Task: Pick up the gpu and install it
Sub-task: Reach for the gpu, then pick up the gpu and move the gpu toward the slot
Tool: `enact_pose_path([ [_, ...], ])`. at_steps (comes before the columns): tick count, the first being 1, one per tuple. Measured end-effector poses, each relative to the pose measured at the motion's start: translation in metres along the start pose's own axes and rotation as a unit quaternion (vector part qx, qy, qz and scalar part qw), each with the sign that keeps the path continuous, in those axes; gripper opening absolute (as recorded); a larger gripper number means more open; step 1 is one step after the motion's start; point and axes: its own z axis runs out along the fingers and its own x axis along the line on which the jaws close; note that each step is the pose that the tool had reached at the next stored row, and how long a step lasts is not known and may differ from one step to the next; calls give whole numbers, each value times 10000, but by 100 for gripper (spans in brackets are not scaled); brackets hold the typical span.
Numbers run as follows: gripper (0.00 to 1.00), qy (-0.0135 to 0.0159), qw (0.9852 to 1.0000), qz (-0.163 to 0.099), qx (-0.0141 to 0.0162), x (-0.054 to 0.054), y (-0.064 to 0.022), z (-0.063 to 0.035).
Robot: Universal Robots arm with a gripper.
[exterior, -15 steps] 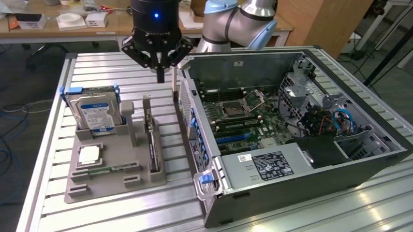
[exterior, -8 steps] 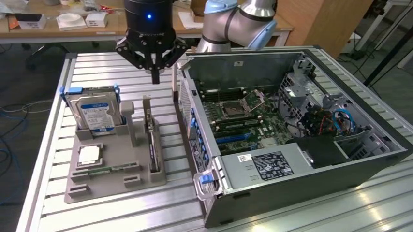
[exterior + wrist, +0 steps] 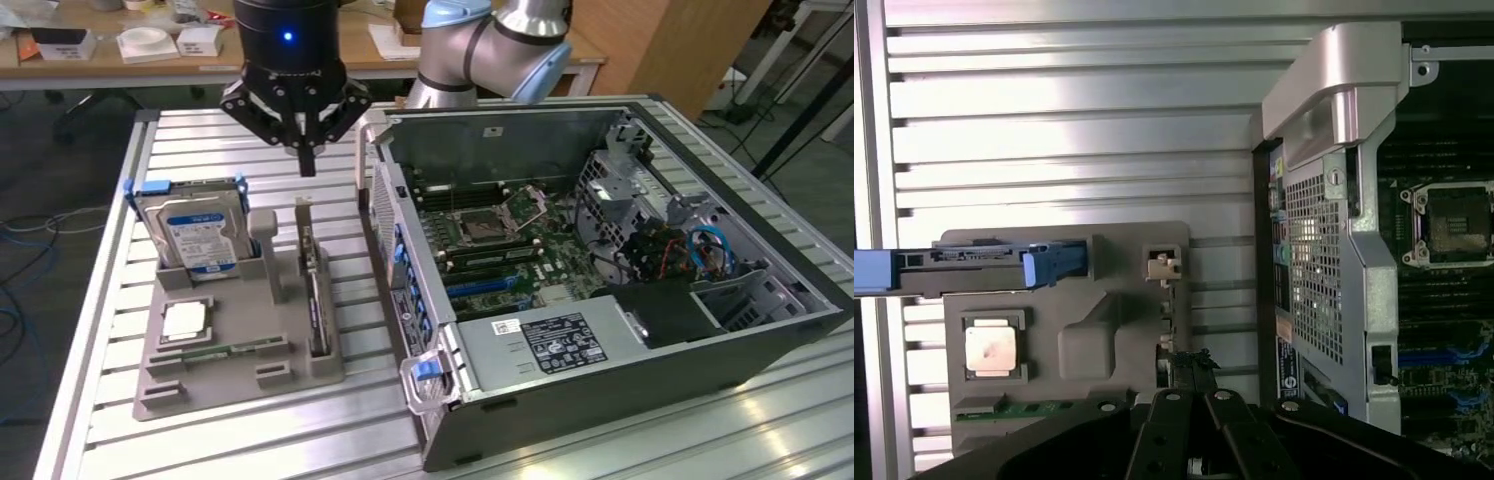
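The gpu (image 3: 311, 290) stands on edge in a slot of the grey holder tray (image 3: 240, 375), a thin card with its metal bracket end sticking up toward the far side. My gripper (image 3: 307, 158) hangs above that far end, fingers pointing down and shut with nothing between them, clear of the card. In the wrist view the shut fingers (image 3: 1189, 400) sit over the tray's card slot, with the gpu's bracket end (image 3: 1164, 266) just beyond them. The open computer case (image 3: 601, 260) lies to the exterior view's right of the tray, with the motherboard (image 3: 514, 250) exposed.
The tray also holds a silver hard drive (image 3: 200, 235) in a blue caddy, a CPU chip (image 3: 183, 320) and a RAM stick (image 3: 220, 352). The case's side wall (image 3: 1324, 250) rises close beside the tray. A desk with boxes (image 3: 147, 45) stands behind the slatted table.
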Motion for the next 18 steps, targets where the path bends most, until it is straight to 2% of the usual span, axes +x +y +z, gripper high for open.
enact_pose_path([
  [7,11,0,10000,-2,0,111,-8,11],
  [18,11,0,10000,-2,0,115,-9,11],
])
